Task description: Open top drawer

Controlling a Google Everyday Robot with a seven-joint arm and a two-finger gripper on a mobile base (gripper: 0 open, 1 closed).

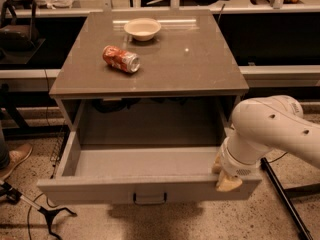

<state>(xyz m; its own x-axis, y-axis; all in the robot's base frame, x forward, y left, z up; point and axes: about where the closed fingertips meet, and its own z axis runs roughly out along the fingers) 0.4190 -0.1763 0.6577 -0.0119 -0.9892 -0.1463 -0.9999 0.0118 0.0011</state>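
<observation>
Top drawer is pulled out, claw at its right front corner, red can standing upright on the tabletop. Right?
Not quite. The camera view shows the red can lying on its side on the tabletop, not upright. The top drawer is pulled out and the claw is at its right front corner.

No text, number or sign can be read. The only candidate is the red metal drink can with white markings (121, 59), lying on its side on the flat grey tabletop (200, 69); its print is too small to make out, so no brand can be called. For reference, the white arm's gripper (223, 176) sits at the right end of the wide grey top drawer (90, 191), against the front panel's upper edge.
</observation>
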